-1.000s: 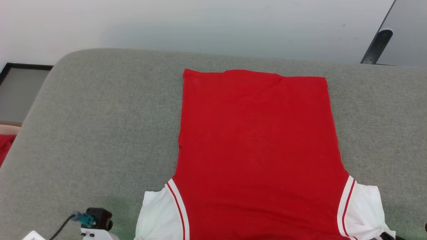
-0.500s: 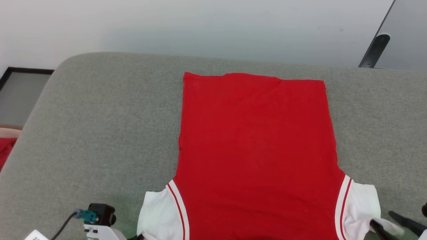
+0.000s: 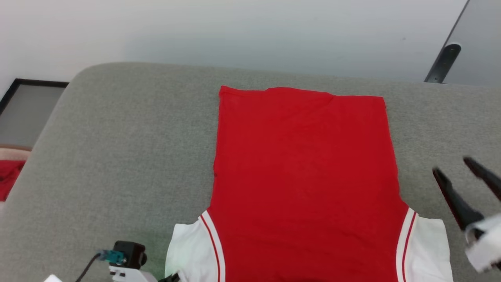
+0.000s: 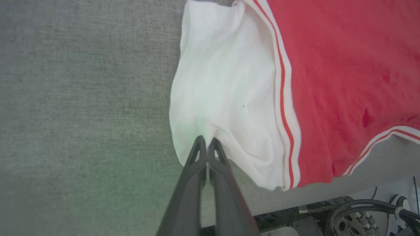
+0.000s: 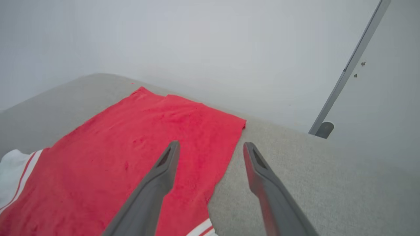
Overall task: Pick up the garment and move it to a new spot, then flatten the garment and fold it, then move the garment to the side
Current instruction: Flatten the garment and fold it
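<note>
Centre frame in the head view, a small red jersey with white short sleeves and red-and-white striped trim lies flat, plain side up, on a grey woven upholstered surface, hem toward the top of frame. At lower left, the left gripper is pinched closed on the edge of that side's sleeve. At right of frame, the right gripper hangs beside the jersey, jaws spread, holding nothing. A plain red cloth sits at the far left edge.

No legible txt/nos. anywhere, incl. the garment.
</note>
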Controlling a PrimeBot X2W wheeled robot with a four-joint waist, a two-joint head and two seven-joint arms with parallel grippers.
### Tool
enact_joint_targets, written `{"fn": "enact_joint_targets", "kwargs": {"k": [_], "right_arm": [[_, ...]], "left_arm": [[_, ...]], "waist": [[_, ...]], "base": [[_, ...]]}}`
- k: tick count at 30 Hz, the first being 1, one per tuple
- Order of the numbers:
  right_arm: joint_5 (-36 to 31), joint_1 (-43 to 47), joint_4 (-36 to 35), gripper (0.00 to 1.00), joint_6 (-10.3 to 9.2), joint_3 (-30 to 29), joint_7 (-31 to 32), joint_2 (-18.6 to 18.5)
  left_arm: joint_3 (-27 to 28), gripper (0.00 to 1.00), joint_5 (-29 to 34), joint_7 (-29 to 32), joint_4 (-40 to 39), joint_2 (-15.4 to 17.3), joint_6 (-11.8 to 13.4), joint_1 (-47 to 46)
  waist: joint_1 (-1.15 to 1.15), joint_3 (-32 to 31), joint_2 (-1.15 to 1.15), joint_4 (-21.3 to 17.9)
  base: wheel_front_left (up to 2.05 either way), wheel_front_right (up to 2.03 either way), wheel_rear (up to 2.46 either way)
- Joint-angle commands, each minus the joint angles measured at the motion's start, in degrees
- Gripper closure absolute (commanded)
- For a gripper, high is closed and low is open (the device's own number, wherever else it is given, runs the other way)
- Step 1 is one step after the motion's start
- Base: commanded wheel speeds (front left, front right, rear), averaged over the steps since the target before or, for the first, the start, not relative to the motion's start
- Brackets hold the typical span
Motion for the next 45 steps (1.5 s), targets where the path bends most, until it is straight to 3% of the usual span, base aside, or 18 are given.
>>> {"fn": "enact_joint_targets", "kwargs": {"k": [1, 5, 10, 24, 33, 44, 45], "right_arm": [[-0.6, -2.7, 0.7, 0.0, -0.04, 0.5, 0.2, 1.0], [-1.2, -11.8, 5.5, 0.0, -0.04, 2.5, 1.6, 2.1], [-0.1, -23.4, 14.7, 0.0, -0.03, 6.8, 5.3, 0.5], [4.2, -48.4, 41.9, 0.0, -0.04, 17.7, 23.0, -3.3], [1.8, -57.4, 56.4, 0.0, -0.04, 18.7, 32.0, -3.1], [-2.7, -60.9, 72.7, 0.0, -0.04, 15.5, 37.1, 0.3], [-3.2, -61.0, 73.6, 0.58, -0.04, 15.5, 37.3, 0.6]], "left_arm": [[-0.3, 1.0, 0.6, 0.0, -0.1, -0.4, 0.2, -0.7], [-0.5, 1.0, 2.6, -0.2, 0.1, -2.1, -0.2, -2.8], [-1.1, 1.0, 5.7, -0.1, 1.2, -5.6, -1.3, -6.7], [-2.5, 1.0, 9.5, -1.3, 8.7, -15.7, -6.8, -13.0], [-3.1, 1.0, 9.9, -2.2, 13.7, -20.1, -10.3, -14.4], [-3.6, 1.0, 9.9, -3.0, 19.2, -23.4, -13.6, -14.9], [-3.6, 1.0, 9.8, -3.1, 19.7, -23.6, -13.9, -14.9]], "waist": [[0.0, 0.5, 0.0, 0.8], [0.0, 2.1, 0.0, 2.9], [0.0, 5.0, 0.0, 7.0], [0.0, 12.2, 0.0, 15.6], [0.0, 15.1, 0.0, 18.8], [0.0, 16.4, 0.0, 20.7], [0.0, 16.4, 0.0, 20.8]], "base": [[0.0, 0.0, 0.0], [0.0, 0.0, 0.0], [0.0, 0.0, 0.0], [0.0, 0.0, 0.0], [0.0, 0.0, 0.0], [0.0, 0.0, 0.0], [0.0, 0.0, 0.0]]}}
